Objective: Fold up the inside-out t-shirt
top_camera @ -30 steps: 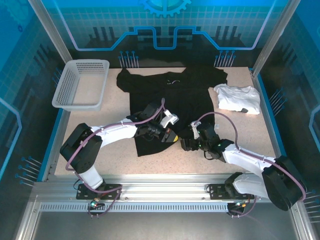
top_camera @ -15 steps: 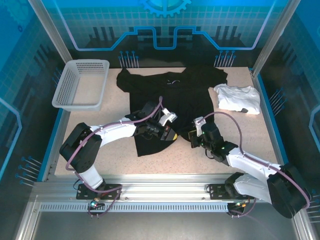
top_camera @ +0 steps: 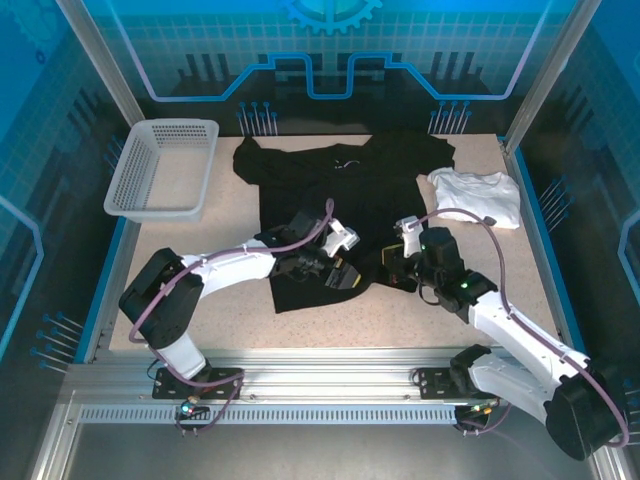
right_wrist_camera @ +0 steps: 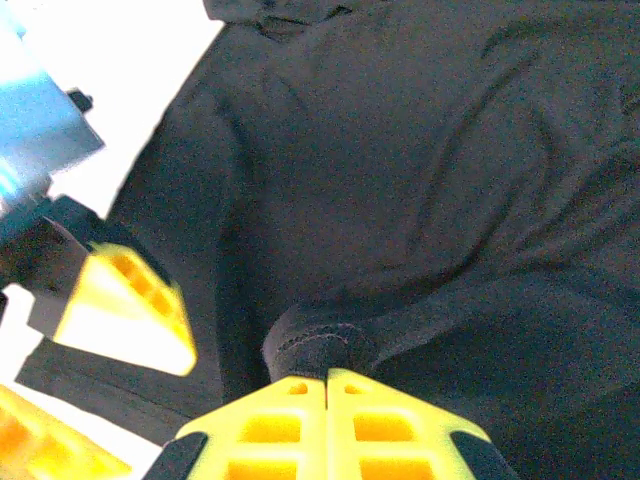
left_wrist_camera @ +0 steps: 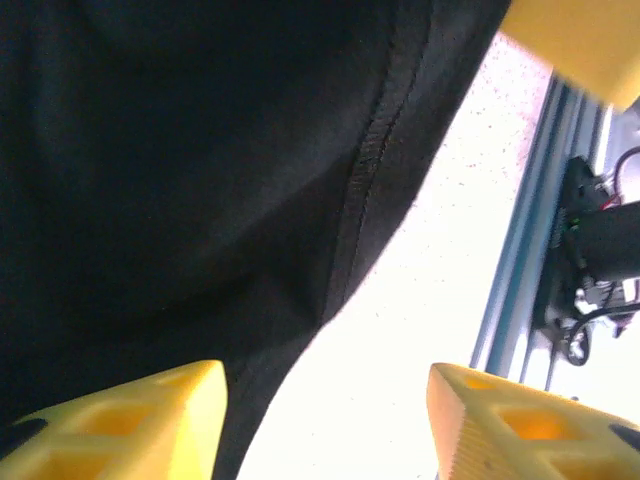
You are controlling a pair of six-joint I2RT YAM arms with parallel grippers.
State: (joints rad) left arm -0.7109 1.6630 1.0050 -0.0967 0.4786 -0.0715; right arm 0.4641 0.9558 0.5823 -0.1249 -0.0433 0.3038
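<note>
The left claw (top_camera: 338, 274) sits low over the near hem of the large black short-sleeved cloth t-shirt (top_camera: 345, 200). In the left wrist view the left claw (left_wrist_camera: 325, 400) is spread wide and holds nothing. One of its fingers is over black cloth and the other over the bare speckled beige worktop (left_wrist_camera: 400, 330), with the stitched hem running between them.

The right claw (top_camera: 392, 268) is at the near right corner of the same garment. In the right wrist view the right claw (right_wrist_camera: 328, 382) is closed, its yellow fingers (right_wrist_camera: 285, 405) pressed together on a small raised fold of black cloth.

The t-shirt lies spread on the middle of the worktop (top_camera: 200, 300), plain black face up. Its collar points to the far edge and its sleeves reach out to either side.

A folded white cloth garment (top_camera: 478, 196) lies just beside the right sleeve. A white plastic mesh basket (top_camera: 163, 168) stands at the far left, near the left sleeve but apart from it.
</note>
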